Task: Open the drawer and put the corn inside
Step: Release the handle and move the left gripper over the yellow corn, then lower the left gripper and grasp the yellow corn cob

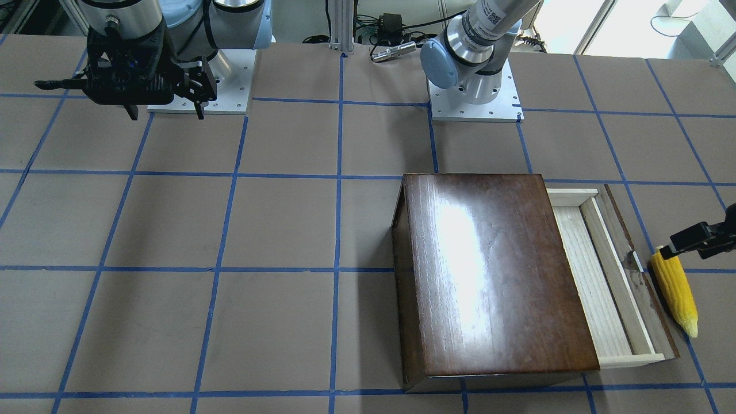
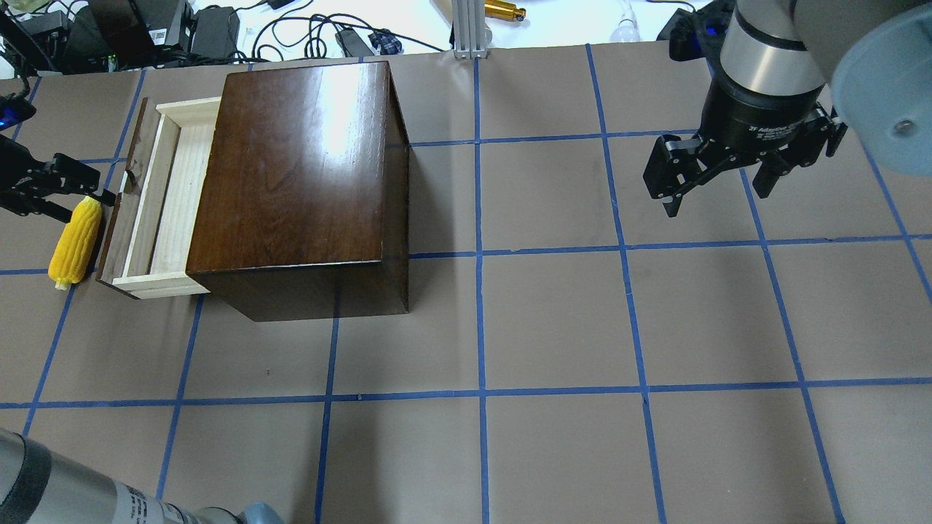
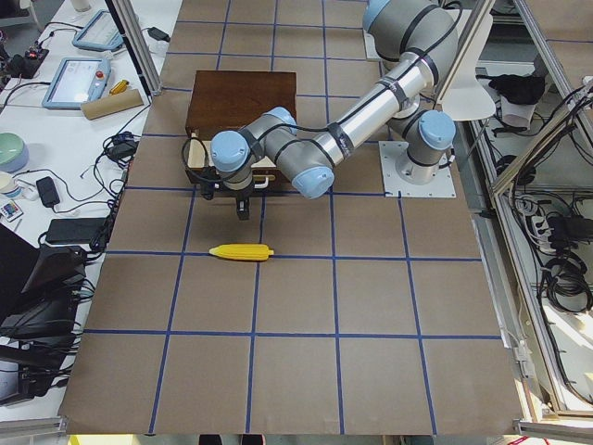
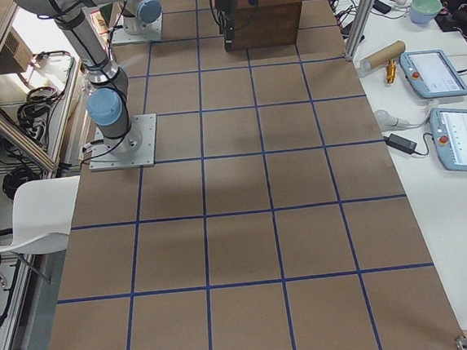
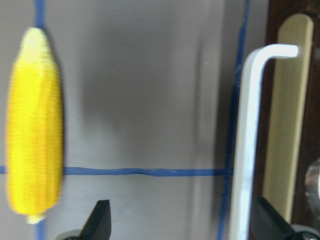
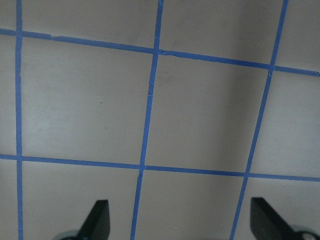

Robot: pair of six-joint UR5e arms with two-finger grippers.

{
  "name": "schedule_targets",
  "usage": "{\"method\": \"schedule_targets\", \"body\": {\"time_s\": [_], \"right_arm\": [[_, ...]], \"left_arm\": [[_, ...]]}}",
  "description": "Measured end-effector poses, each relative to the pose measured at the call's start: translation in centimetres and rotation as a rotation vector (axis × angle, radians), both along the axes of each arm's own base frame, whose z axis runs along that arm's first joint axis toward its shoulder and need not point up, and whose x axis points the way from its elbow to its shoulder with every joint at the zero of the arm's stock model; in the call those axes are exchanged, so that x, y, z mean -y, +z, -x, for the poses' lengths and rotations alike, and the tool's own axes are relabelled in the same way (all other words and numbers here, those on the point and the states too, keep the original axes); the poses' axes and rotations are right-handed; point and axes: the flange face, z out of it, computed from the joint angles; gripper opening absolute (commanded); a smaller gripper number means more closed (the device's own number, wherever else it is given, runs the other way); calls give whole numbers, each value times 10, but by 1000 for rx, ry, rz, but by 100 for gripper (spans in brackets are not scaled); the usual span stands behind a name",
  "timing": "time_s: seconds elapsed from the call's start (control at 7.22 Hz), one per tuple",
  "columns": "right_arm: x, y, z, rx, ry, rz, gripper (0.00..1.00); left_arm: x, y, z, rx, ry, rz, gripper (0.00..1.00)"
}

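The drawer is pulled out of the glossy dark-brown box. Its pale-wood tray is open and holds nothing, as the front-facing view also shows. The yellow corn lies on the table just outside the drawer's dark front panel, and it shows in the front-facing view too. My left gripper is open and empty, well above the table, between the corn and the drawer handle. In its wrist view the corn is to the left and the white handle to the right. My right gripper is open, empty and far off.
Cables and power bricks lie beyond the table's far edge, beside an aluminium post. The two arm bases stand on the robot's side. Blue tape lines grid the brown table.
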Motion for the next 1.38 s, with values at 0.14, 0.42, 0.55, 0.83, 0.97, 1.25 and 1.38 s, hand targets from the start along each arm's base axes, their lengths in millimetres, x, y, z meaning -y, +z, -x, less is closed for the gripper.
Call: {"method": "schedule_targets", "body": {"time_s": [0.14,0.42,0.55,0.83,0.97,1.25,1.38], "right_arm": [[0,0,0,0,0,0,100],[0,0,0,0,0,0,100],[0,0,0,0,0,0,100],[0,0,0,0,0,0,100],[0,0,0,0,0,1,100],[0,0,0,0,0,1,100],[0,0,0,0,0,0,100]], "left_arm": [[5,-1,-12,42,-62,0,100],[14,-27,-29,102,-149,-6,100],[17,-44,-34,109,-191,-21,100],[18,-80,-41,120,-237,-69,100],[17,-96,-43,126,-244,-90,100],[15,-126,-48,137,-248,-128,100],[15,-137,-50,132,-247,-142,100]]}}
